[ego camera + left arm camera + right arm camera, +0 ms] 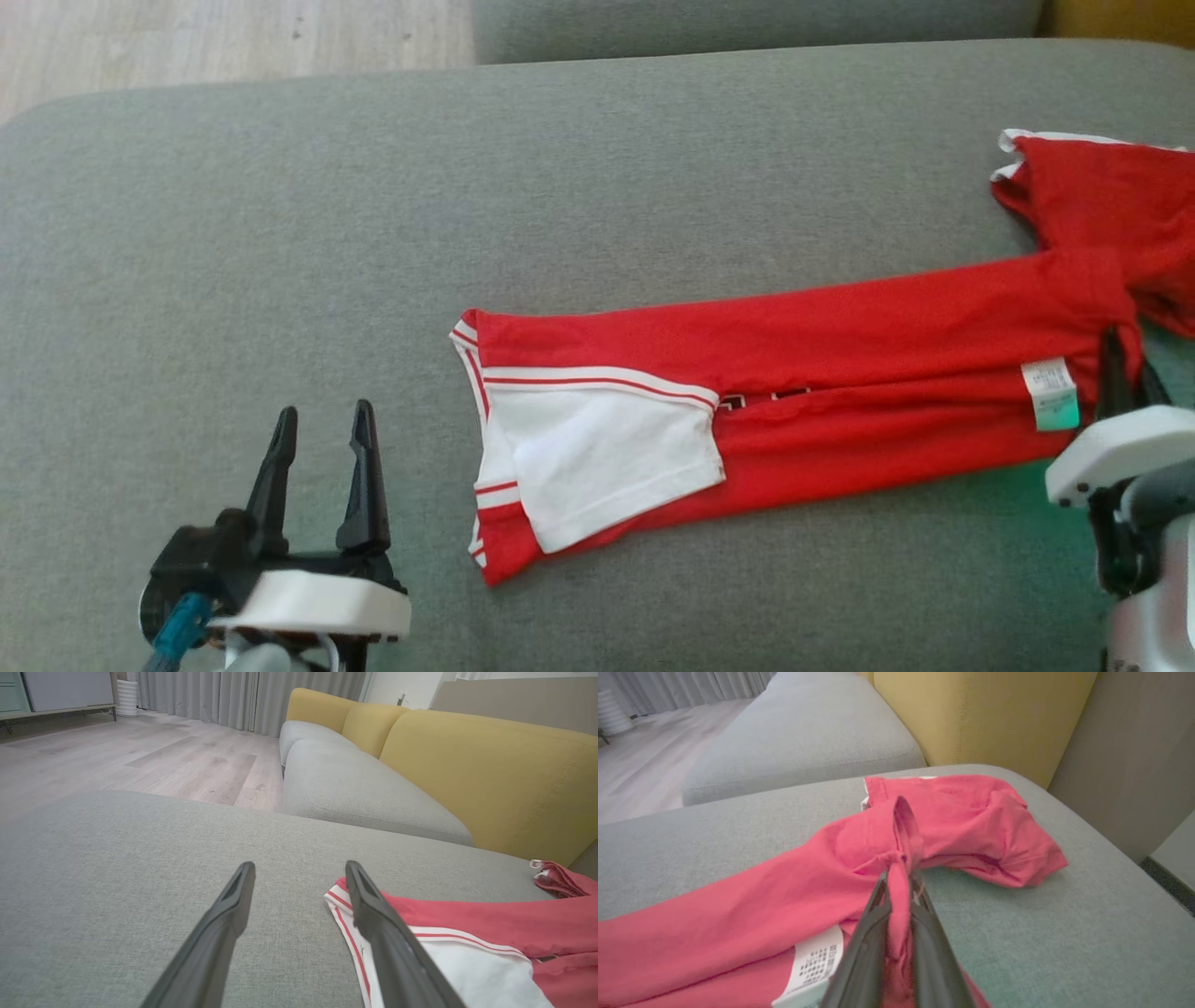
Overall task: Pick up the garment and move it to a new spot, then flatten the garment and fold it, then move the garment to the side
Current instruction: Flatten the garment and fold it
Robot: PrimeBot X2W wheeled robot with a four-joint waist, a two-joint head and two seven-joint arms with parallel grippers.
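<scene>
Nearby: yellow sofa back (490, 774) behind grey cushion (280, 233); right claw (900, 879) pinching garment (840, 373).

Soft daylight, perhaps slightly blurred.

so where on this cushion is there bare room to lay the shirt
Bare grey cushion runs along the far edge behind the red garment, and wide on the left, beyond the open left gripper. Crowded on the right, where the right gripper pinches bunched cloth.
</scene>
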